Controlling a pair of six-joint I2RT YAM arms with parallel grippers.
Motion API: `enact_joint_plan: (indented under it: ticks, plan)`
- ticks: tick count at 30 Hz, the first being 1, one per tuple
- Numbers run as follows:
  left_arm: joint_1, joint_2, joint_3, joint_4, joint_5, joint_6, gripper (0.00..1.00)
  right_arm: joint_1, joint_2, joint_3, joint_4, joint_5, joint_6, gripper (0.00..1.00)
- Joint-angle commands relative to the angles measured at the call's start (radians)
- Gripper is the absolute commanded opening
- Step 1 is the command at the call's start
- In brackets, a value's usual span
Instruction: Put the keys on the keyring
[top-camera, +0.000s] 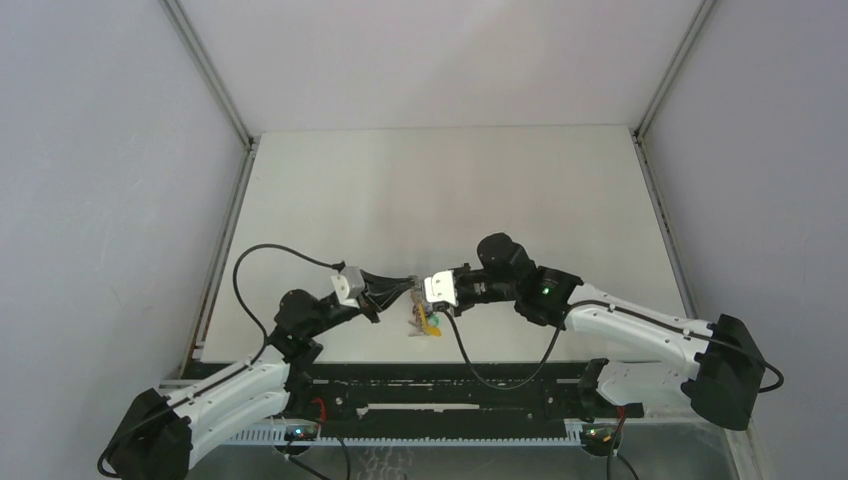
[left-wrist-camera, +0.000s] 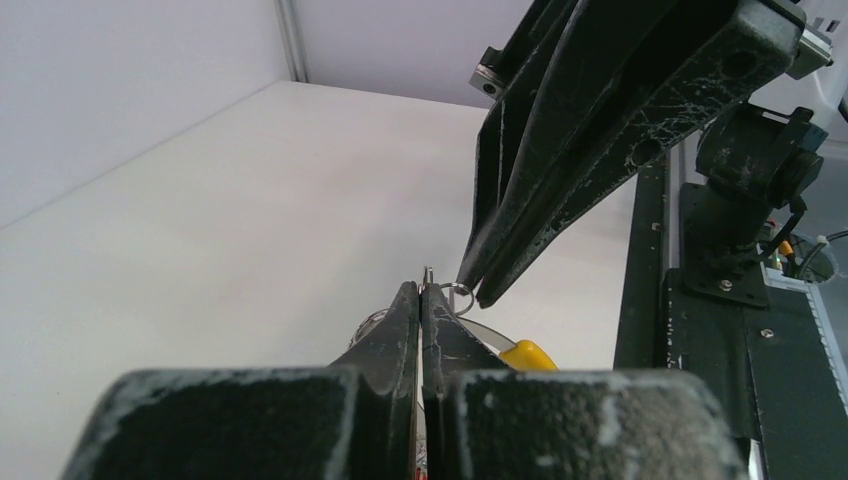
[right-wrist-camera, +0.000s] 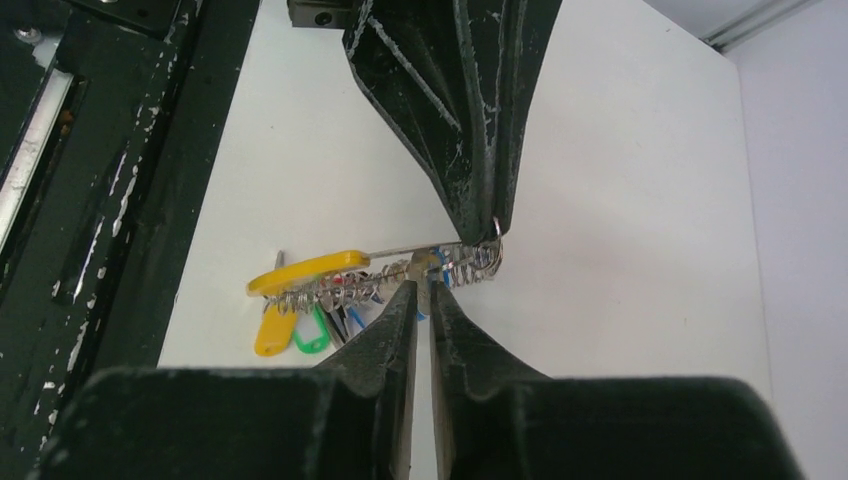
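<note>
The keyring (right-wrist-camera: 340, 290) is a grey coiled metal loop with a yellow curved section (right-wrist-camera: 308, 270), held well above the table. Keys with yellow (right-wrist-camera: 274, 332), green (right-wrist-camera: 312, 331) and blue (right-wrist-camera: 421, 303) heads hang from it. My left gripper (right-wrist-camera: 495, 230) comes in from above in the right wrist view and is shut on the keyring's right end; its tips (left-wrist-camera: 422, 290) pinch metal by a small ring (left-wrist-camera: 458, 296). My right gripper (right-wrist-camera: 420, 288) is shut on a thin metal key at the coil. In the top view the grippers (top-camera: 418, 292) meet over the bundle (top-camera: 427, 322).
The black rail of the arm bases (top-camera: 440, 385) runs just in front of the bundle and shows at the left of the right wrist view (right-wrist-camera: 90, 180). The white table (top-camera: 450, 190) extends behind, bounded by grey walls on three sides.
</note>
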Motion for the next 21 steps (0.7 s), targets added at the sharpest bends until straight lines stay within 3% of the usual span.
enact_joint_plan:
  ticks: [1,8,21]
  plan:
    - [-0.001,-0.02,-0.029,0.188,-0.032,-0.031,0.0,-0.035,-0.056,0.022,-0.016,-0.051,0.041,0.15]
    - [-0.001,-0.012,-0.052,0.24,-0.005,-0.026,0.0,-0.15,-0.111,0.022,0.063,-0.241,0.138,0.27]
    - [-0.001,0.027,-0.043,0.355,0.066,-0.046,0.0,-0.191,-0.018,0.058,0.158,-0.38,0.221,0.25]
